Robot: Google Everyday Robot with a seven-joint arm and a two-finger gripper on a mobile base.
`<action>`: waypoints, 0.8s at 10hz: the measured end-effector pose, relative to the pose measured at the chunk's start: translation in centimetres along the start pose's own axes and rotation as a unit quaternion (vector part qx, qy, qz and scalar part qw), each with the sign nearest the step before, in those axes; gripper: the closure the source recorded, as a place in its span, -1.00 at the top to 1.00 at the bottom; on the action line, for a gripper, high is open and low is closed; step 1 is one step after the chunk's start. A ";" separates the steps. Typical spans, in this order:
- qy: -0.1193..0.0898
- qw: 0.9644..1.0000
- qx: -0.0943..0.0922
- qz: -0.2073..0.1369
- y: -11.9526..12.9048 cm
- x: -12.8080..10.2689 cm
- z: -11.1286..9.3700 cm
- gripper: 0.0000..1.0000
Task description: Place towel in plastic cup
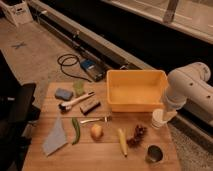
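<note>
The towel (55, 138), a thin pale grey-blue cloth, lies flat near the front left of the wooden table (105, 162). At the back left, the small translucent yellow-green plastic cup (79, 88) stands upright next to a blue sponge (63, 93). My white arm (189, 90) comes in from the right. Its gripper (161, 111) hangs at the table's right edge beside the yellow bin, far from both towel and cup. It holds nothing that I can see.
A large yellow bin (136, 90) fills the back right. A white cylinder (159, 120) stands under the arm's end. A brush (75, 101), dark block (90, 105), utensil (95, 120), green pod (76, 131), round vegetable (97, 131), yellow item (122, 141), grapes (138, 135) and steel cup (154, 154) are spread over the table.
</note>
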 end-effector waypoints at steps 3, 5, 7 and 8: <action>-0.049 0.994 0.024 -0.095 0.3 -4.2 -3.4 0.30; -0.071 0.983 0.034 -0.168 1.1 -9.2 -5.0 0.30; -0.087 0.969 0.042 -0.228 2.1 -13.7 -5.9 0.30; -0.095 0.955 0.050 -0.276 3.4 -16.8 -6.2 0.30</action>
